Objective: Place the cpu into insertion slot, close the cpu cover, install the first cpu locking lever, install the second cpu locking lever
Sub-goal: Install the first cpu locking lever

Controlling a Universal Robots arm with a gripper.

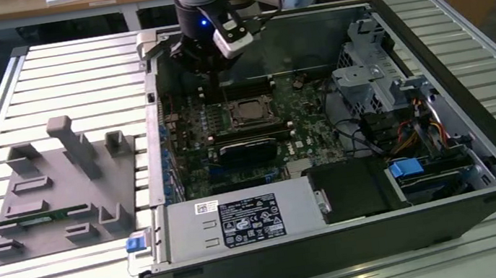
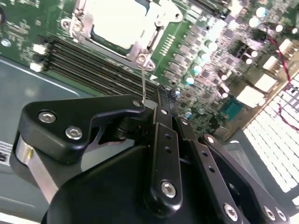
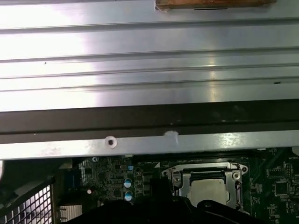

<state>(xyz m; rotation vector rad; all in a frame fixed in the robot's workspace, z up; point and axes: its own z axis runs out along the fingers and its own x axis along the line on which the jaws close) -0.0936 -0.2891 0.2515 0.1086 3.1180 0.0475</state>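
The cpu lies pale and flat in the insertion slot on the green motherboard. The silvery cpu cover is folded down around it. In the first wrist view the cpu sits inside the cover frame. A thin wire locking lever stands up from the socket's corner and reaches the black fingertips. My gripper is shut just beside the lever's free end; whether it pinches the wire I cannot tell. In the exterior view the gripper hangs inside the case, just behind the socket.
The open computer case lies on a slatted metal table. A grey fixture stands to the exterior view's left. The power supply, drive cage, cables and memory slots surround the socket. The case wall runs close behind it.
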